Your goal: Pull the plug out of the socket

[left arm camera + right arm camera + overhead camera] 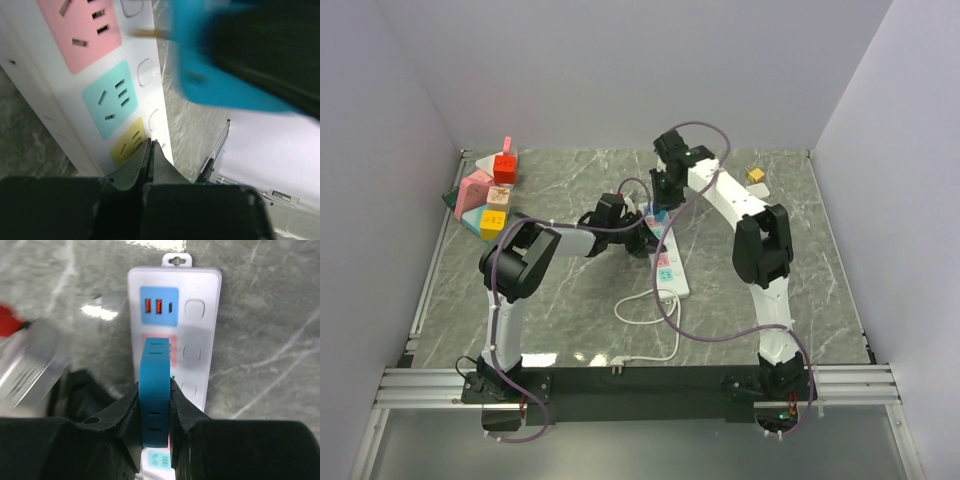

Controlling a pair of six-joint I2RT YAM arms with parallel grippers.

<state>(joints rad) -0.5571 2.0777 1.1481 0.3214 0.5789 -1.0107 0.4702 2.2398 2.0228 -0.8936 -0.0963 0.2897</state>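
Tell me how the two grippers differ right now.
The right gripper is clamped on the blue plug; the left gripper is shut on nothing, its fingers pressed together. The right gripper stands near the pink socket, the left gripper beside the yellow socket. Both are shut, at the white power strip.
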